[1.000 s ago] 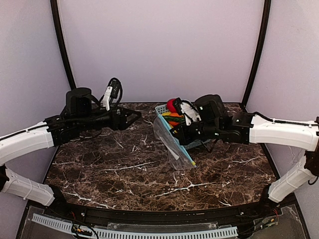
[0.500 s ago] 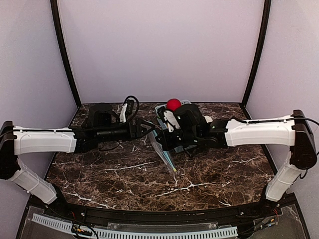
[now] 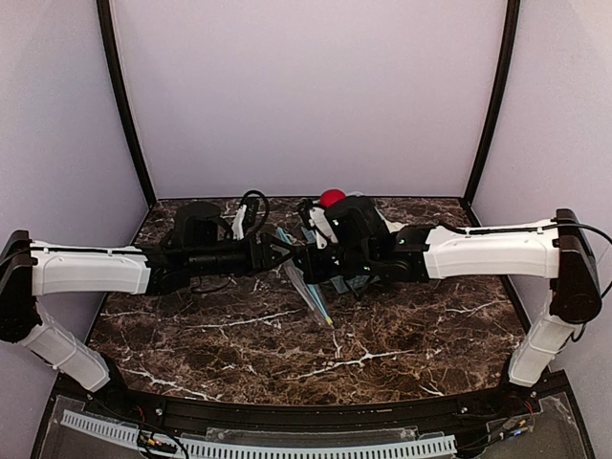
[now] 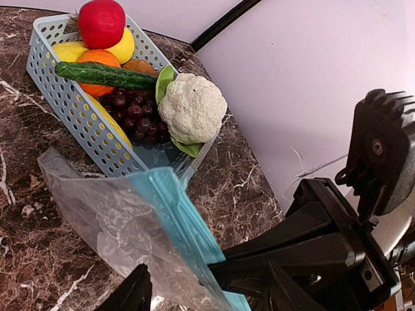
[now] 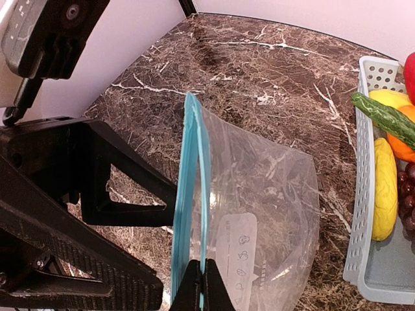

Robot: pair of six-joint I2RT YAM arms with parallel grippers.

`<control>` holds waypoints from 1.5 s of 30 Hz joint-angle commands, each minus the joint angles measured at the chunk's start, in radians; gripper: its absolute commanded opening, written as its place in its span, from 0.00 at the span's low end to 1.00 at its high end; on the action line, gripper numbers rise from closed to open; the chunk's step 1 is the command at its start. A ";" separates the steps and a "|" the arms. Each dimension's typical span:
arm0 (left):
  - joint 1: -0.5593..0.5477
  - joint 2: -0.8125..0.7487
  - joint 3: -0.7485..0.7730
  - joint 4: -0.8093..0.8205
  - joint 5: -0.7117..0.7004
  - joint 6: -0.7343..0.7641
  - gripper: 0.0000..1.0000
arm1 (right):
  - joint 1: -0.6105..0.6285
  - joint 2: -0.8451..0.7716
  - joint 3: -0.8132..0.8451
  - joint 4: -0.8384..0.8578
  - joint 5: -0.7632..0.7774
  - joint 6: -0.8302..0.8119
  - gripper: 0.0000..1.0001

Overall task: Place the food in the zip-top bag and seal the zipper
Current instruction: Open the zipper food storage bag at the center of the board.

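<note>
Right gripper (image 5: 201, 288): fingers pressed together on the zipper (image 5: 192, 194), pinching the light-blue strip partway along its length. The zip-top bag (image 5: 266, 194) hangs from that pinch above the table, with its white label patch (image 5: 237, 249) facing the right wrist camera. Left gripper (image 3: 280, 254): jaws apart, and I see the zipper edge running between its fingers in the left wrist view; I cannot tell whether they touch it. Surface is a dark brown marble table (image 5: 259, 65), with pale lilac walls (image 3: 306, 96) behind. The light-blue basket (image 4: 71, 107) sits just beyond the bag and holds the cauliflower (image 4: 192, 107) at one end, beside the grapes (image 4: 133, 116), plus the banana (image 5: 384, 189), a cucumber (image 4: 107, 76) and the red fruit (image 4: 102, 23).
</note>
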 commanded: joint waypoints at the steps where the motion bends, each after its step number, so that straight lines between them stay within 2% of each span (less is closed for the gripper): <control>1: -0.003 -0.010 -0.024 -0.038 -0.029 0.003 0.57 | 0.010 0.005 0.030 0.014 0.028 0.010 0.00; 16: -0.003 0.007 -0.011 -0.140 -0.108 0.011 0.49 | 0.032 0.018 0.060 -0.041 0.092 -0.036 0.00; 36: -0.003 0.052 0.004 -0.060 -0.095 -0.026 0.48 | 0.061 0.087 0.125 -0.105 0.153 -0.062 0.00; 40: -0.002 0.056 0.003 -0.063 -0.110 -0.030 0.35 | 0.065 0.087 0.127 -0.109 0.163 -0.062 0.00; 45: -0.003 0.057 0.004 -0.075 -0.123 -0.033 0.08 | 0.073 0.093 0.146 -0.155 0.249 -0.055 0.00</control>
